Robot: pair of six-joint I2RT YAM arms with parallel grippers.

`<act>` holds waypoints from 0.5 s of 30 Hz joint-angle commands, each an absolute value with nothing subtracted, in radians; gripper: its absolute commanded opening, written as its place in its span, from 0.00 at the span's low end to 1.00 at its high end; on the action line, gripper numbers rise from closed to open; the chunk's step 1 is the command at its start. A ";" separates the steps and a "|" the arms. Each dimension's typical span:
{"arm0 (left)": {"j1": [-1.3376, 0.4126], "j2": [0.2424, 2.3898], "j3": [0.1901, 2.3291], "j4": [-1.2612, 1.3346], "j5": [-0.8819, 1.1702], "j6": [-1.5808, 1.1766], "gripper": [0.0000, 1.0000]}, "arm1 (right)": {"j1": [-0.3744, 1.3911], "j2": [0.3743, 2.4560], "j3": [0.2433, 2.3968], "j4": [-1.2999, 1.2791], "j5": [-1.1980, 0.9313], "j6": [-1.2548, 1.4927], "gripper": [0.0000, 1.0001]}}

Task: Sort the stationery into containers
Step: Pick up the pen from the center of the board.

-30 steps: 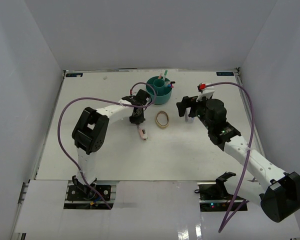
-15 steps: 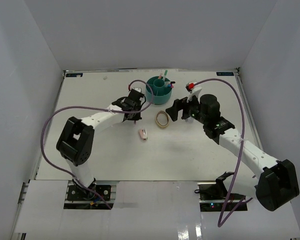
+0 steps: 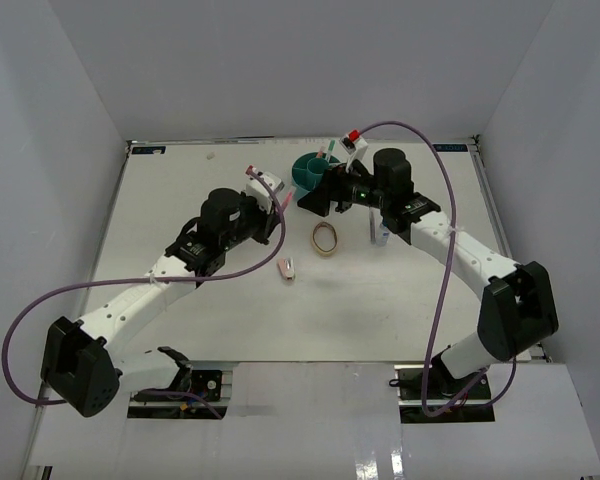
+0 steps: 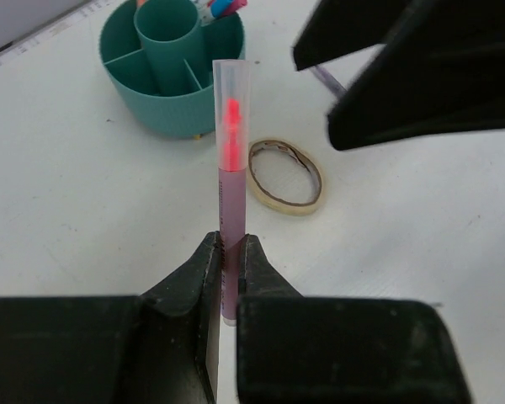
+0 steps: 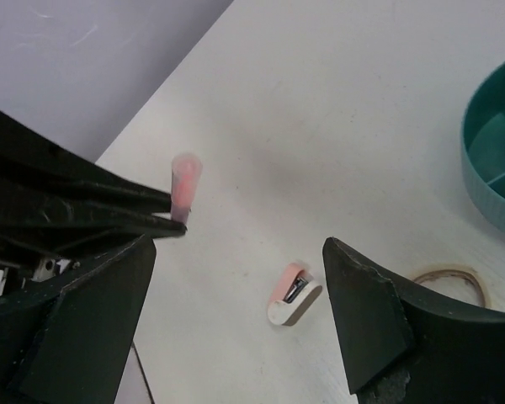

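Top view: left gripper (image 3: 273,203) is clamping a pink-capped pen (image 3: 283,200) just left of the teal organizer (image 3: 306,172). Right gripper (image 3: 320,195) is hanging in front of the organizer, its 2 fingers apart and holding nothing. Tan loop (image 3: 325,238) and pink stapler (image 3: 287,268) are lying apart on the table (image 3: 180,290). Left wrist: left gripper (image 4: 227,252) is pinching the pen (image 4: 230,168) low on its barrel, cap pointing away. The organizer (image 4: 172,101) and loop (image 4: 286,175) are sitting beyond it. Right wrist: right gripper (image 5: 236,337) is gaping wide, the stapler (image 5: 290,290) lying between its fingers in view. The pen (image 5: 185,181) is showing at left, the organizer rim (image 5: 480,177) at right.
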State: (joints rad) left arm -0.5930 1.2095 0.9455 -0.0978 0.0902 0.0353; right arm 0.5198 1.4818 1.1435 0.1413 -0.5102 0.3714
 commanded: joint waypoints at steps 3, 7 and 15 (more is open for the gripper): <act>-0.598 1.164 0.890 -0.018 0.201 0.114 0.05 | 0.549 1.542 1.271 0.190 -0.588 0.457 0.85; -0.598 1.160 0.879 -0.009 0.206 0.100 0.05 | 0.569 1.586 1.307 0.204 -0.595 0.476 0.82; -0.598 1.143 0.873 -0.008 0.166 0.098 0.05 | 0.594 1.635 1.327 0.202 -0.606 0.479 0.67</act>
